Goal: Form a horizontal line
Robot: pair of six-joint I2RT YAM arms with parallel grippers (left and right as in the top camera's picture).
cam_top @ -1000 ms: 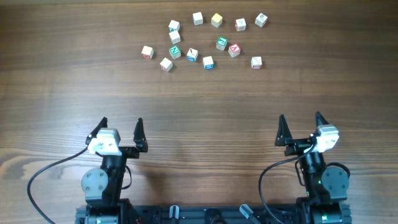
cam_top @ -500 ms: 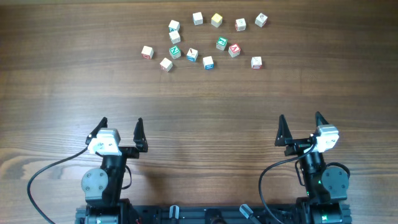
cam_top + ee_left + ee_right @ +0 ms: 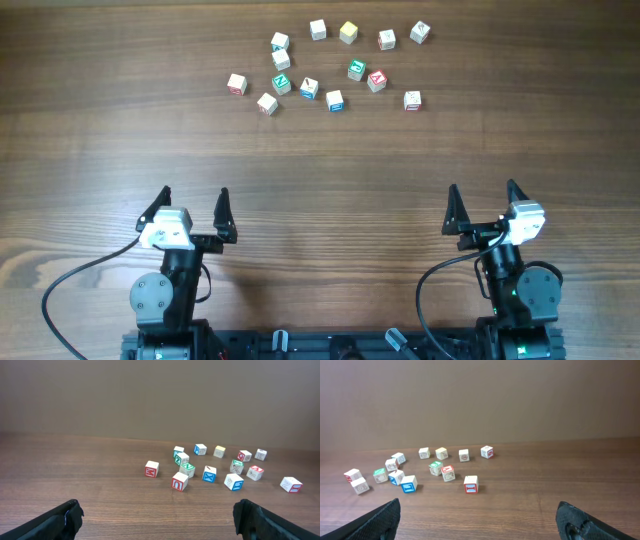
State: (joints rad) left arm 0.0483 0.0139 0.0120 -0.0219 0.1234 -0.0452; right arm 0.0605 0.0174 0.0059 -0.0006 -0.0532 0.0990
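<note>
Several small white letter cubes lie scattered at the far middle of the table, and no horizontal line shows among them. A cube with a green N (image 3: 282,83) (image 3: 187,468) sits in the left part of the scatter. A red-faced cube (image 3: 412,100) (image 3: 470,484) lies at its right end. My left gripper (image 3: 195,192) (image 3: 157,515) stands open near the front left, far short of the cubes. My right gripper (image 3: 482,186) (image 3: 479,515) stands open near the front right. Neither has anything between its fingers.
The wooden table (image 3: 320,160) is bare between the grippers and the cubes. A yellowish cube (image 3: 348,32) lies in the far row. The outermost left cube (image 3: 237,84) has a red face. Black cables (image 3: 80,280) trail from both arm bases at the front edge.
</note>
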